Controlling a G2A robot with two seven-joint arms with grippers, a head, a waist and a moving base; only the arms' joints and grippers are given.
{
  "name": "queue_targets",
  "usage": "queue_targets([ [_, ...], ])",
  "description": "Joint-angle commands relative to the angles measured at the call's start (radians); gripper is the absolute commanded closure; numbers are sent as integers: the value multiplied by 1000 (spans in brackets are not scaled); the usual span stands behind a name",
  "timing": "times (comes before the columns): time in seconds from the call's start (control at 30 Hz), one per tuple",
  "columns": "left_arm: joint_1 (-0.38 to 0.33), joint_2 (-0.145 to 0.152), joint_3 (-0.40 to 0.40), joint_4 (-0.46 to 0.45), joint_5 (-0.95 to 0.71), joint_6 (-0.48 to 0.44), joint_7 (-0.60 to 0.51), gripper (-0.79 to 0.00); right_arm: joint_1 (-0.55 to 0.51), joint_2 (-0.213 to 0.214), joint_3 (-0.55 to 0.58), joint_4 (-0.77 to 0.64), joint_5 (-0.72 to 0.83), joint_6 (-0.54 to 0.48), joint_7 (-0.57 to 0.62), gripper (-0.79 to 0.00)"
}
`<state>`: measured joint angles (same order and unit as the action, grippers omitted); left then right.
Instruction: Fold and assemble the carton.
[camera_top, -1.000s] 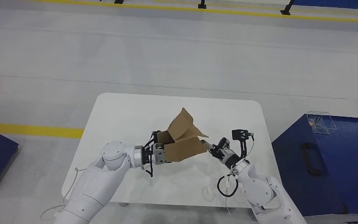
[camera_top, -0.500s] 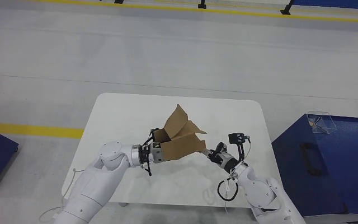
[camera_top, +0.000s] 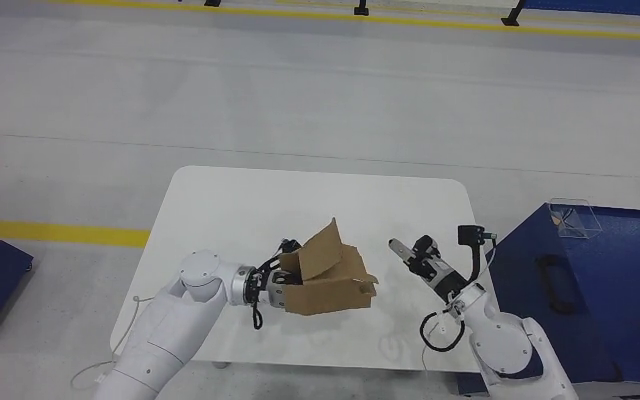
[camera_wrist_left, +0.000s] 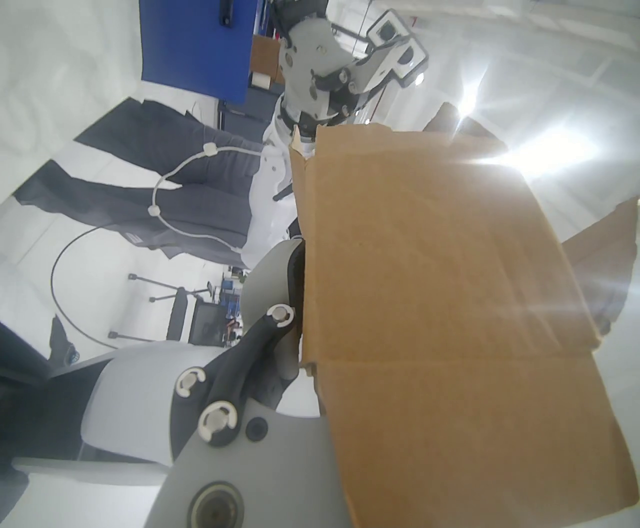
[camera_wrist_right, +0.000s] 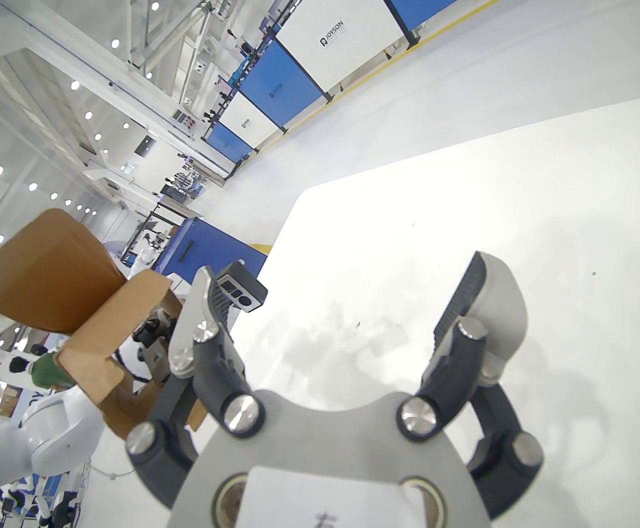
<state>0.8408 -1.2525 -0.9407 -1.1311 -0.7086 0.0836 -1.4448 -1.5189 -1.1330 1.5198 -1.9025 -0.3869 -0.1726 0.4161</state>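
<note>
One brown carton (camera_top: 325, 278) sits over the middle of the white table (camera_top: 230, 200), a little toward 5 o'clock from the centre, and it is only partly formed. Its long side faces 6 o'clock, a broad flap stands up tilted along the 12 o'clock side, and smaller flaps splay out at the 3 o'clock end. Whether its underside touches the tabletop cannot be told. At the carton's 9 o'clock end the left gripper (camera_top: 272, 285) is clamped onto the cardboard. In the left wrist view one finger (camera_wrist_left: 272, 295) presses flat against the edge of a panel, with the sheet running away from it. At 3 o'clock from the carton, apart from it with bare table between, the right gripper (camera_wrist_right: 340, 270) hangs above the tabletop. Its jaws are spread wide with nothing between them, and its tips point toward 10 o'clock. Beyond the table's 3 o'clock edge stands a blue cabinet (camera_top: 560, 290) with a clear plastic tray (camera_top: 572, 215) on top. A yellow floor line (camera_top: 70, 233) runs off at 9 o'clock.
</note>
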Motion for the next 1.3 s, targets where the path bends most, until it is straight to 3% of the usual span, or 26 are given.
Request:
queue_targets([
  [0.0, -22, -9, 15, 47, -39, -3, -50, 0, -7, 2, -2, -9, -11, -26, 21, -785],
  [0.2, -66, -31, 53, 128, -59, -38, -60, 0, -21, 4, -44, -12, -25, -95, 74, -785],
  [0.4, -83, -47, 80, 156, -55, -66, -48, 0, 6, 2, -87, 7, -31, -84, 96, -785],
  [0.73, -69, -51, 93, 118, -18, -132, -64, 0, 58, -7, -159, 50, -92, -32, 48, -785],
  [1.27, -30, -37, 50, 57, -1, -180, -47, 0, 29, -1, -122, 51, -70, -55, 54, -785],
])
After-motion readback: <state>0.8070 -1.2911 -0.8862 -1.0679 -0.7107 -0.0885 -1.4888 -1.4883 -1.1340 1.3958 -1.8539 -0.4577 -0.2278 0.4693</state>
